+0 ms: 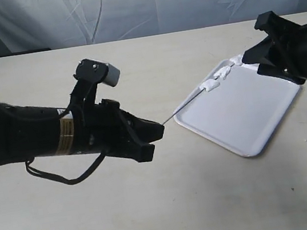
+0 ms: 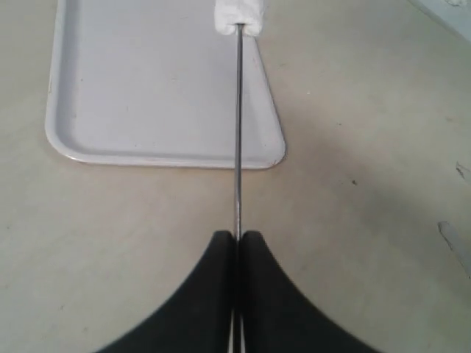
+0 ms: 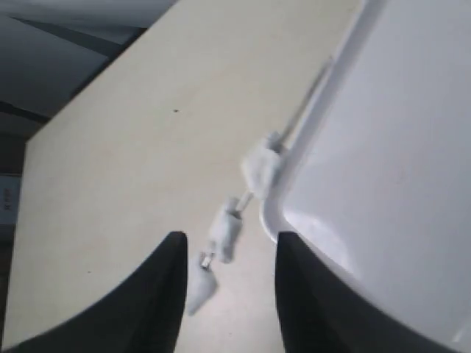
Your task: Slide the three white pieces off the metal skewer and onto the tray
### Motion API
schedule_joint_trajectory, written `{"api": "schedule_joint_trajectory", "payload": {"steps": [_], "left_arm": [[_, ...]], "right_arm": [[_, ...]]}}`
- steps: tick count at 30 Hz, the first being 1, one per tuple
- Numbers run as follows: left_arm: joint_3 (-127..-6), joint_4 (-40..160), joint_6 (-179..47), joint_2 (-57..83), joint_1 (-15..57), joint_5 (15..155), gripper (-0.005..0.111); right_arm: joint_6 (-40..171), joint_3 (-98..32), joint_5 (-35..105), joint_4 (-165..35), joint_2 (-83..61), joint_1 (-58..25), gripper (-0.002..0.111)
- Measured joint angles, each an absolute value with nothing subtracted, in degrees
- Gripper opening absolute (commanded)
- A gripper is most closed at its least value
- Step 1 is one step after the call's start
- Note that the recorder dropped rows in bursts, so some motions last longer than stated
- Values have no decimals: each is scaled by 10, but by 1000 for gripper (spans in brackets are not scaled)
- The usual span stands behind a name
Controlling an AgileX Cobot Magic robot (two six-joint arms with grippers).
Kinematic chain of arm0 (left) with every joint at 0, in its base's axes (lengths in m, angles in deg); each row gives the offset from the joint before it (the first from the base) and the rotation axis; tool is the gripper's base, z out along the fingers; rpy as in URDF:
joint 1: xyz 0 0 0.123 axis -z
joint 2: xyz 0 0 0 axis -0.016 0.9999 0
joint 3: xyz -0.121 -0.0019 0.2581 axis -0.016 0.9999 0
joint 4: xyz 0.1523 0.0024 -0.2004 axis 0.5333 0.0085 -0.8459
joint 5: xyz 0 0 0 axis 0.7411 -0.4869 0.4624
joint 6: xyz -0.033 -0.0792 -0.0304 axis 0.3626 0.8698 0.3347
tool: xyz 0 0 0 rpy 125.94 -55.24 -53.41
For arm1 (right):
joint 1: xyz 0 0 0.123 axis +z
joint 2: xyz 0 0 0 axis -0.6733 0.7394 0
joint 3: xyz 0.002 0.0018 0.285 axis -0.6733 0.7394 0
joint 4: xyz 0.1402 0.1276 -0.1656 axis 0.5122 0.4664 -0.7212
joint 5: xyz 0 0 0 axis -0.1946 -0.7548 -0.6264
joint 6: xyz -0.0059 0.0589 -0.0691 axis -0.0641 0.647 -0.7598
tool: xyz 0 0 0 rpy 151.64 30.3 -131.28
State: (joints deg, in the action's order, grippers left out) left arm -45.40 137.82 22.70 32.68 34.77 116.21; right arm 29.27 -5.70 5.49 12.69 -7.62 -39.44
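Stripping step: L gripper [image 2: 237,237] clamps metal skewer [image 2: 238,132], R gripper [image 3: 231,241] apart beside three white pieces [image 1: 210,85] at tray [image 1: 245,113] rim, nr right edge of counter [image 1: 156,207]; next prob. close & pull.

Skewer [image 2: 238,132] thin shiny metal; tray [image 1: 246,115] glossy white plastic; table [image 1: 156,207] matt beige.

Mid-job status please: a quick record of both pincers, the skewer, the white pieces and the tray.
left pincer: shut on near end of thin dark grey metal skewer
right pincer: open, straddling the skewer's far end
glossy white rectangular tray: flat on table, no piece lying in it
three small white soft pieces: at skewer's far end, beside the tray's rim
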Motion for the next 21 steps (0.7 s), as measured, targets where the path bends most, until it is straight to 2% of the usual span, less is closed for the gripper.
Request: {"api": "schedule_joint_trajectory", "payload": {"steps": [15, 21], "left_arm": [[-432, 1269, 109, 315, 348, 1180, 0], [-432, 1235, 86, 315, 348, 1171, 0]], "right_arm": [[262, -56, 45, 177, -84, -394, 38], [284, -7, 49, 191, -92, -394, 38]]}}
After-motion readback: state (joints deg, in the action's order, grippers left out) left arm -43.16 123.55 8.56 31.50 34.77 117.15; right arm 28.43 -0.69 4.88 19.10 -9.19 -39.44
